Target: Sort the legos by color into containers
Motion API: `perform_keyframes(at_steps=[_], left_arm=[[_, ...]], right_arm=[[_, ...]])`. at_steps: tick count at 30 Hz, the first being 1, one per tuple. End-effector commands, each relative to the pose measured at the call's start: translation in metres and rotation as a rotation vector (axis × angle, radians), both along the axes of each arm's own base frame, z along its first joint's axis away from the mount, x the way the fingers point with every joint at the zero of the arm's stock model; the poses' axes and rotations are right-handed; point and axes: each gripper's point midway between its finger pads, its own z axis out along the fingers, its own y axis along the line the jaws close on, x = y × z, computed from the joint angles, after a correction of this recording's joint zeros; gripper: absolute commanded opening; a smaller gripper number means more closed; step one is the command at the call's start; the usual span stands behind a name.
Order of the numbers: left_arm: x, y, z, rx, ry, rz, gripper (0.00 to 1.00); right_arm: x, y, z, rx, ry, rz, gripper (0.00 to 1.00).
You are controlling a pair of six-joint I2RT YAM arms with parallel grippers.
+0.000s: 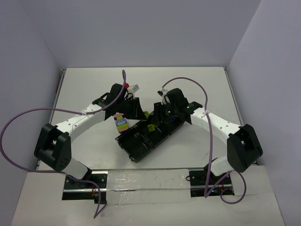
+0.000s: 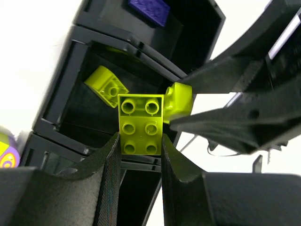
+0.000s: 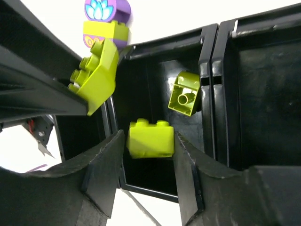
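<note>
Legos [image 2: 141,113] look partly sorted: a purple brick [image 2: 148,9] sits in the compartment at the frame's top, one yellow-green brick [image 2: 106,87] lies in the middle compartment [image 2: 80,113], the left gripper [image 2: 139,143] and right gripper [image 3: 149,141] each clamp another above it, and the multicoloured stack [image 1: 121,123] beside the tray [image 1: 131,153] remains unsorted.

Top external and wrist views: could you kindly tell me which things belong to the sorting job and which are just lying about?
Job: black tray; left gripper and left-held yellow-green brick; right gripper and just-released yellow-green brick; loose yellow-green brick; purple brick; multicoloured stack.
Just there: purple cables; table.
</note>
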Motion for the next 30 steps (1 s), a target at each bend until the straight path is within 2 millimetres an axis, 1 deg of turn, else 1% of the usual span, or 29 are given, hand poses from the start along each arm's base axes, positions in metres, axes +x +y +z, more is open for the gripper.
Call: perform_keyframes(at_steps=[1,5,7,9,10,12,13,15,16,17,18,19,21,22,24,26,28,30], left_arm=[[0.007,-0.002,-0.003,0.045,-0.020,0.022,0.00],[0.001,-0.005,-0.010,0.079,-0.015,0.005,0.00],[-0.004,-0.008,-0.013,0.091,-0.012,-0.009,0.00],[-0.006,-0.011,-0.015,0.106,-0.017,-0.016,0.00],[-0.007,-0.013,-0.016,0.114,-0.022,-0.020,0.00],[-0.013,-0.020,-0.019,0.131,-0.027,-0.040,0.00],[-0.014,-0.023,-0.020,0.139,-0.027,-0.046,0.00],[-0.018,-0.029,-0.022,0.147,-0.025,-0.055,0.05],[-0.020,-0.031,-0.023,0.150,-0.025,-0.063,0.10],[-0.022,-0.033,-0.023,0.153,-0.025,-0.070,0.23],[-0.022,-0.034,-0.023,0.155,-0.027,-0.072,0.43],[-0.023,-0.035,-0.023,0.159,-0.031,-0.073,0.61],[-0.022,-0.036,-0.020,0.172,-0.052,-0.069,0.99],[-0.022,-0.037,-0.019,0.182,-0.061,-0.065,0.99],[-0.021,-0.037,-0.009,0.192,-0.087,-0.065,0.99],[-0.016,-0.034,-0.001,0.212,-0.126,-0.042,0.99],[-0.004,-0.018,0.012,0.265,-0.188,0.032,0.99],[0.008,0.001,0.019,0.319,-0.223,0.120,0.99]], right_arm=[[-0.003,-0.003,-0.004,-0.052,-0.019,0.008,0.64],[0.002,-0.014,0.011,-0.077,-0.075,-0.042,0.69],[0.006,-0.025,0.015,-0.109,-0.109,-0.092,0.70],[0.008,-0.037,0.026,-0.120,-0.152,-0.156,0.70],[0.009,-0.045,0.033,-0.120,-0.177,-0.198,0.71],[0.014,-0.069,0.035,-0.155,-0.214,-0.315,0.72],[0.014,-0.078,0.043,-0.142,-0.233,-0.364,0.73],[0.013,-0.095,0.050,-0.132,-0.257,-0.443,0.73],[0.013,-0.104,0.049,-0.139,-0.262,-0.481,0.73],[0.011,-0.110,0.050,-0.141,-0.267,-0.510,0.74],[0.009,-0.114,0.055,-0.127,-0.278,-0.530,0.74],[0.008,-0.119,0.057,-0.127,-0.288,-0.547,0.74],[0.004,-0.127,0.058,-0.121,-0.296,-0.580,0.74],[0.002,-0.130,0.058,-0.121,-0.300,-0.588,0.74],[0.002,-0.135,0.057,-0.132,-0.301,-0.604,0.74],[0.002,-0.137,0.056,-0.140,-0.302,-0.610,0.74],[0.002,-0.137,0.055,-0.145,-0.300,-0.607,0.74],[0.002,-0.136,0.054,-0.146,-0.296,-0.603,0.74]])
